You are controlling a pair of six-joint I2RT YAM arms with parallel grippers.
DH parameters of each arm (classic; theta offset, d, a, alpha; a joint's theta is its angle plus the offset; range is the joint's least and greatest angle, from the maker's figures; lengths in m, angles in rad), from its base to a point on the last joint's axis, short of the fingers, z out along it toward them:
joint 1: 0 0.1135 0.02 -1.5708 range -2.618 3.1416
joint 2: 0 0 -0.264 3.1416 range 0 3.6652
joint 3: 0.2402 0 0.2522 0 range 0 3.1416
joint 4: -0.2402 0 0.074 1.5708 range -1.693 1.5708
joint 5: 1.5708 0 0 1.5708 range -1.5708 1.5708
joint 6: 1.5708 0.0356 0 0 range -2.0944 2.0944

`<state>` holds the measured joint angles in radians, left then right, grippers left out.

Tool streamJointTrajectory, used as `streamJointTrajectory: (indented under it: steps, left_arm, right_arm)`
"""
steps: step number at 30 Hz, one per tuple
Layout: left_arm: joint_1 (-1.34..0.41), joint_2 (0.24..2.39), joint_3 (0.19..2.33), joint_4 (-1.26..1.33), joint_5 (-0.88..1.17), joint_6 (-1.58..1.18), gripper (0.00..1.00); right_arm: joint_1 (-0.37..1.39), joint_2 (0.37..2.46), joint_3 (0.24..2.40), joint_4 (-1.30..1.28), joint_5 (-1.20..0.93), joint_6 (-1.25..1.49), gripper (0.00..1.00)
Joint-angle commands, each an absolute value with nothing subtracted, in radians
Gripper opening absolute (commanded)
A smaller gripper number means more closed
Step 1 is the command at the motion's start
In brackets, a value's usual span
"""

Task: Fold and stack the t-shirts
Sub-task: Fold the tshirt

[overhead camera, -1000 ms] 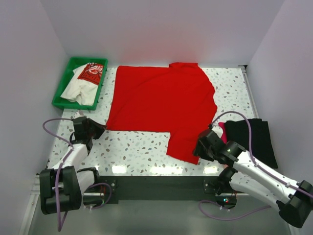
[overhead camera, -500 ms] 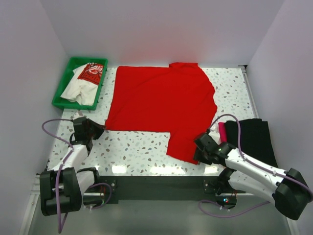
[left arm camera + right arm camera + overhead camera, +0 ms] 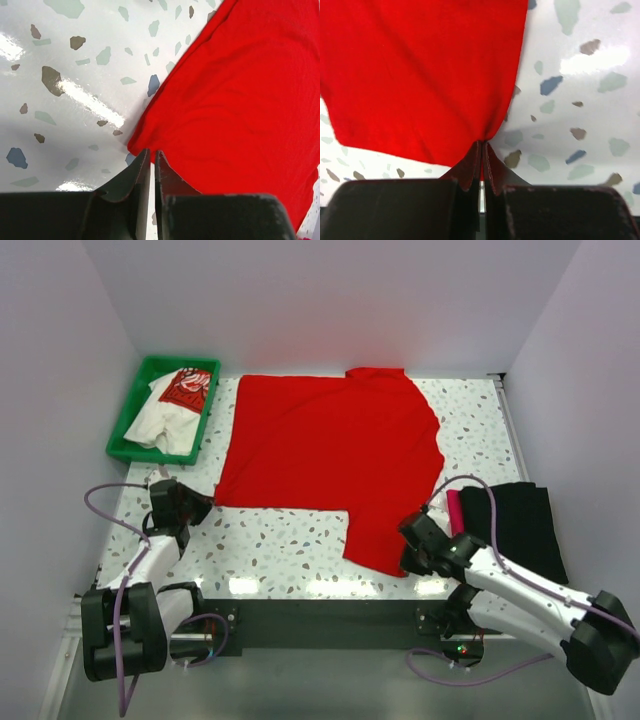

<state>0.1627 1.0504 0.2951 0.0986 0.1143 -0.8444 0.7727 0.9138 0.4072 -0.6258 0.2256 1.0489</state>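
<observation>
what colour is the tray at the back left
The tray is green; it shows best in the top external view.

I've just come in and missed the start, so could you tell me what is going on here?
Two robot arms are folding a red t-shirt spread flat on the table. The right hand is shut on its near right corner, puckering the cloth. The left hand is nearly shut at the near left corner; whether it holds cloth is unclear. A white printed t-shirt lies in the green tray; a black t-shirt and a magenta t-shirt lie folded at the right.
</observation>
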Motion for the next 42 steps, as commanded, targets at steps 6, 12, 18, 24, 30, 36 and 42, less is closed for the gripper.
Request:
streamJointTrajectory:
  steps: [6,12,18,24,30,36,42]
  left_arm:
    - [0.164,1.012,0.247,0.147,0.084,-0.821,0.42]
    - [0.155,1.069,0.239,0.17,0.08,-0.828,0.46]
    - [0.147,1.129,0.233,0.232,0.069,-0.839,0.47]
    - [0.129,1.203,0.25,0.268,0.045,-0.851,0.35]
    - [0.117,1.217,0.282,0.235,0.015,-0.859,0.0]
    - [0.117,1.008,0.291,0.024,-0.101,-0.865,0.0]
    - [0.118,0.797,0.298,-0.153,-0.195,-0.864,0.0]
  right_arm:
    - [0.778,0.701,0.514,-0.887,0.278,1.022,0.0]
    - [0.778,0.67,0.59,-0.957,0.293,1.012,0.0]
    - [0.778,0.647,0.647,-0.991,0.305,0.999,0.0]
    - [0.778,0.641,0.68,-1.003,0.311,0.989,0.0]
    - [0.778,0.631,0.698,-1.029,0.318,0.985,0.0]
    - [0.778,0.563,0.701,-1.089,0.308,0.999,0.0]
    - [0.778,0.493,0.713,-1.163,0.287,1.006,0.0]
